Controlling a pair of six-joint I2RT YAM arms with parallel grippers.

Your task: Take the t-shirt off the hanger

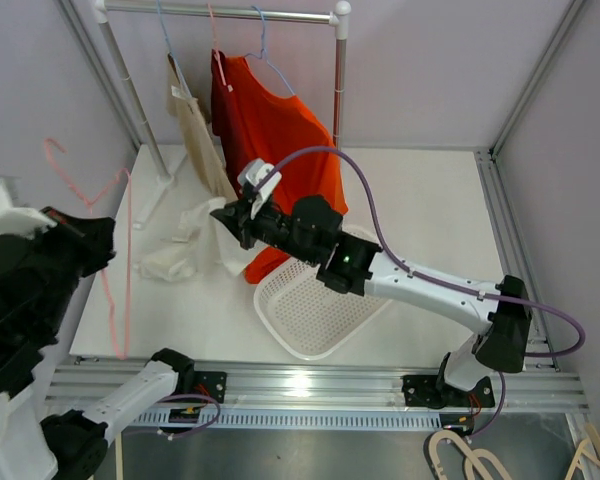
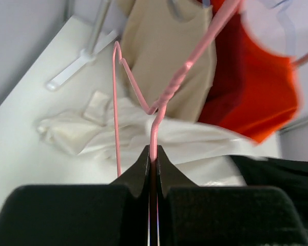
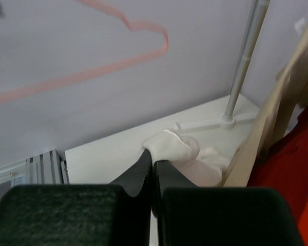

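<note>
Both jaws shut, each holding something.
The left gripper (image 2: 153, 155) clamps the pink hanger (image 2: 162, 101); the right gripper (image 3: 153, 160) pinches the white t-shirt (image 3: 170, 145) at its fingertips.

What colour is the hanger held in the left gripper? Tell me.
Pink. The hanger, clamped in the left gripper, shows best in the left wrist view.

Top view overhead; both wrist views close, low, share white t-shirt (image 2: 72, 134).
</note>
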